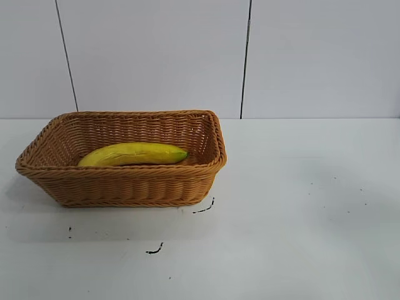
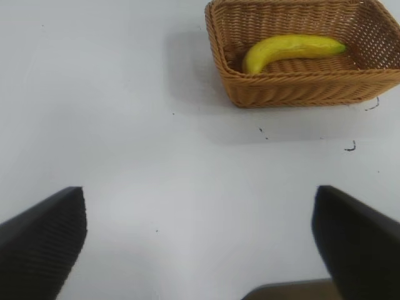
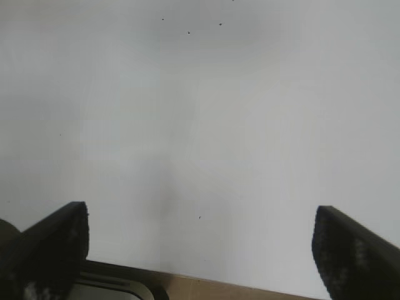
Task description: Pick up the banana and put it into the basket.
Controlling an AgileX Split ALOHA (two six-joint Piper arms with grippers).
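Exterior view showed the banana point(image 1: 134, 154) inside the basket point(image 1: 125, 187) at 9 o'clock; both claws, left claw point(image 2: 199, 250) and right claw point(image 3: 200, 250), gaped wide and empty, so only a stray re-entry could have disturbed it.

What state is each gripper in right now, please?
Left gripper: open, holding nothing.
Right gripper: open, holding nothing.

No text, label, brand, number or sign can be read in any view; near the basket point(image 1: 125, 181) the table point(image 1: 300, 219) carries only small black marks that form no letters.
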